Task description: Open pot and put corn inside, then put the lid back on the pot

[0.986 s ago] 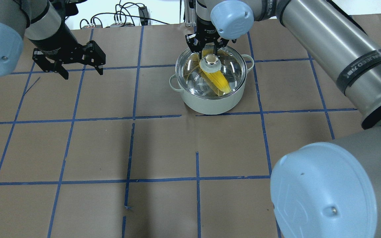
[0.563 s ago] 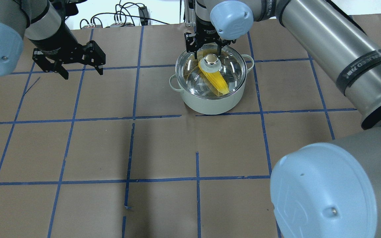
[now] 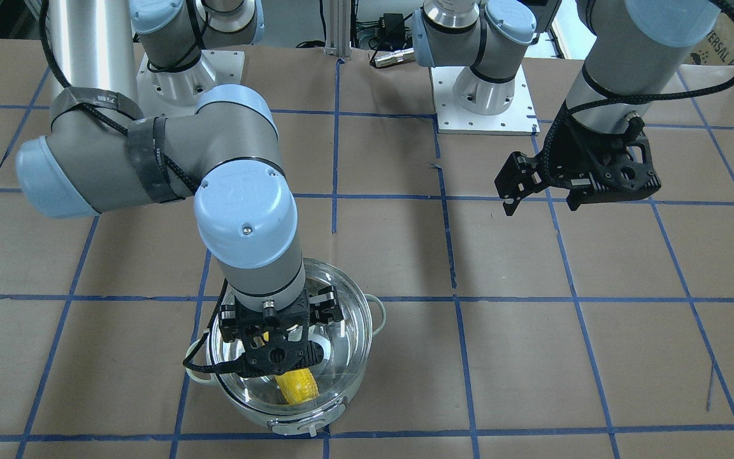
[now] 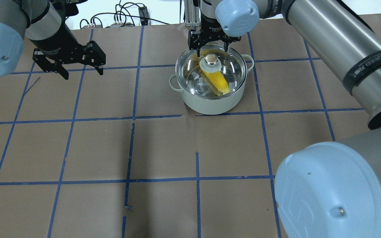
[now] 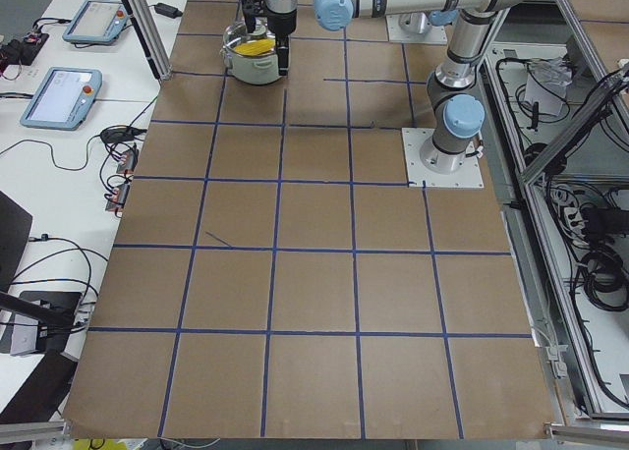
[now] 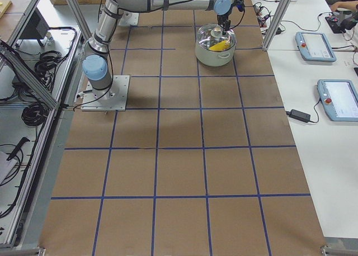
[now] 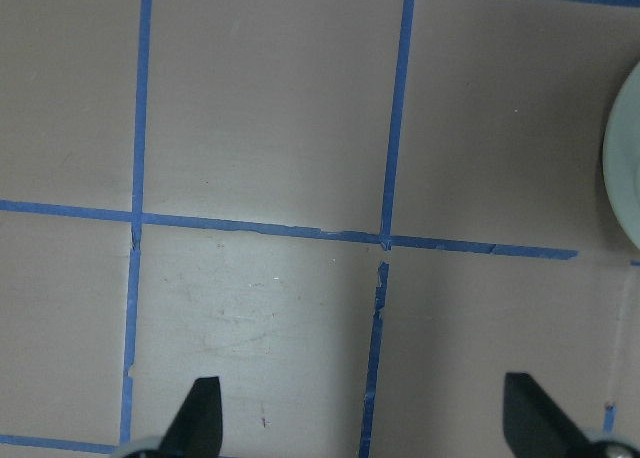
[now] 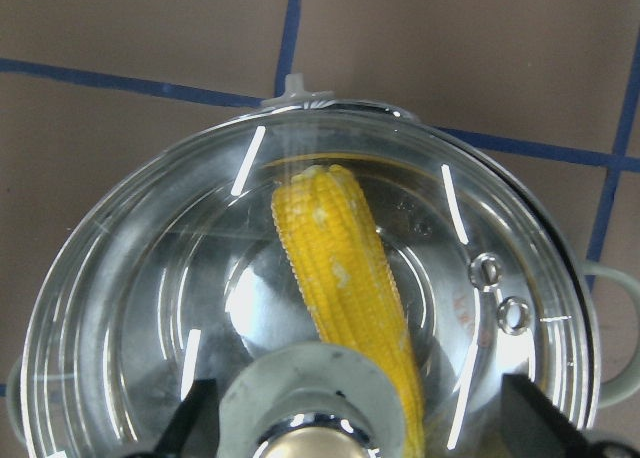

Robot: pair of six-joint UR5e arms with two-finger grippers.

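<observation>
The pot [image 4: 210, 104] stands on the table's far middle, pale mint-white with loop handles. The clear glass lid [image 4: 233, 71] sits on it, its cream knob [image 4: 211, 60] in the centre. The yellow corn [image 4: 219, 82] lies inside under the glass and also shows in the right wrist view [image 8: 340, 258]. My right gripper [image 4: 212, 49] is open and empty, hanging just above the knob [image 8: 320, 388] with a finger on either side and clear of it. My left gripper [image 4: 83, 71] is open and empty, hovering far to the left of the pot.
Brown paper with a blue tape grid covers the table [image 4: 164, 148]. Cables and a metal post [image 4: 187, 16] lie beyond the far edge behind the pot. The pot's rim [image 7: 625, 168] shows at the right edge of the left wrist view.
My right gripper has risen from around the lid knob and drawn back a little toward the far side. The lid stays on the pot. The left arm has not moved.
</observation>
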